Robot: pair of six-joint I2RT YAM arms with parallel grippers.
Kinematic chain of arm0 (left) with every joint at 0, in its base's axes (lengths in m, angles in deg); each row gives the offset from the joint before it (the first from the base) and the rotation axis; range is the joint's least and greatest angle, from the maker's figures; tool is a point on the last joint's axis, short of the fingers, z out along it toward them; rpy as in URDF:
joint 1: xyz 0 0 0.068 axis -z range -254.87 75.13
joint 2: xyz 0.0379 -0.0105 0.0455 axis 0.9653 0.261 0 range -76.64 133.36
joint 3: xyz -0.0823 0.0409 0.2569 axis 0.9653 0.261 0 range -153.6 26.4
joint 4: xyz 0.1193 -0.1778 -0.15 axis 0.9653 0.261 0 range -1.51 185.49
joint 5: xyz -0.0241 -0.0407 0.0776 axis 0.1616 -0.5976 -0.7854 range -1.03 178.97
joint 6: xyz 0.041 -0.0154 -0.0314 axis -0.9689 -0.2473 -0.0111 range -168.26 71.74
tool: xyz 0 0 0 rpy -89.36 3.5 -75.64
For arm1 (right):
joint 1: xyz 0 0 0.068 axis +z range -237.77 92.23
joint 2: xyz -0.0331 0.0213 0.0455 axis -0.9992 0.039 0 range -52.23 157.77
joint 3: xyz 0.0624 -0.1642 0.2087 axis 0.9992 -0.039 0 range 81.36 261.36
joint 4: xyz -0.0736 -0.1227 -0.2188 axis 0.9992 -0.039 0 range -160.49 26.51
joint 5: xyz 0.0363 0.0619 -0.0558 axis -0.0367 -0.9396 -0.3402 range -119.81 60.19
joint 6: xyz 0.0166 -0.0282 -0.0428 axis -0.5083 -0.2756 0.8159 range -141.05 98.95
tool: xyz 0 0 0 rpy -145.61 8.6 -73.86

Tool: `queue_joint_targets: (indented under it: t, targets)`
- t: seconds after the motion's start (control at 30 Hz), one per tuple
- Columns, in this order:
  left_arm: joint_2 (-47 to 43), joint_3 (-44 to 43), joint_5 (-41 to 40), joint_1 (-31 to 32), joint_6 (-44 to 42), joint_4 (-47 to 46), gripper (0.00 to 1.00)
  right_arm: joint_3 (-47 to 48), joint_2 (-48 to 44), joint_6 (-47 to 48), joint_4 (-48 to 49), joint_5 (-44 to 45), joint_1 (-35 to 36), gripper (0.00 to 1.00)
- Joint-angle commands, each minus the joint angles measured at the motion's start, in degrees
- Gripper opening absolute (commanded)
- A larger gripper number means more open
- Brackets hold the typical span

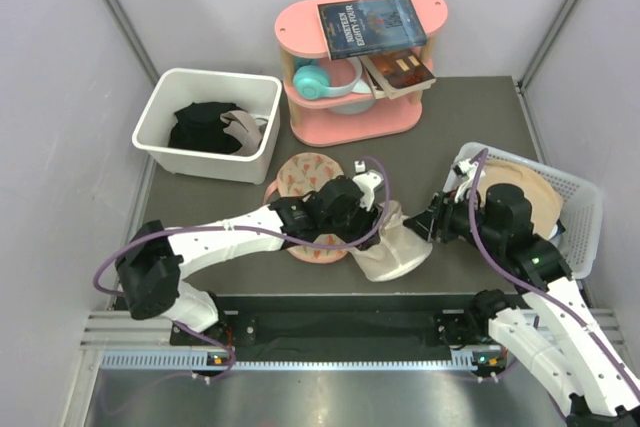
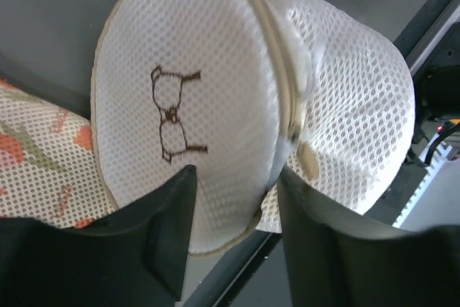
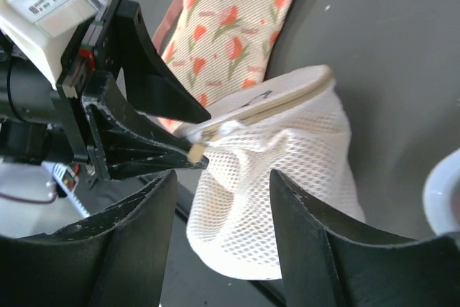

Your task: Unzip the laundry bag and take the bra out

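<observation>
Nearest us on the bench (image 1: pixel 470 127), the laundry bag (image 1: pixel 392 252) sits tipped between the two arms. The right wrist view shows the right end effector (image 3: pixel 223 177) with its fingers apart on either side of the mesh. That view also shows the left end effector (image 3: pixel 203 138) from outside, fingers apart at the zip rim, and only the left wrist view shows a small brown drawing (image 2: pixel 172 116) on the bag's flat face. Farther back lies the pink flowery piece (image 1: pixel 300 175), and only the top view shows the white bin (image 1: pixel 160 137) and pink shelf (image 1: pixel 300 22).
</observation>
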Motion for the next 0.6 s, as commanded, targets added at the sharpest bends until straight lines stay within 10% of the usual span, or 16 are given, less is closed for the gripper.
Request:
queue_joint_targets:
  t: [0.0, 0.57]
  targets:
    - [-6.4, 3.7, 0.5, 0.3, 3.6, -5.0, 0.63, 0.8, 0.5, -0.3, 1.5, -4.8, 0.2, 0.54]
    - [-8.7, 8.1, -3.3, 0.5, 3.0, -9.7, 0.67, -0.5, 5.7, -9.5, 6.3, -1.1, 5.4, 0.49]
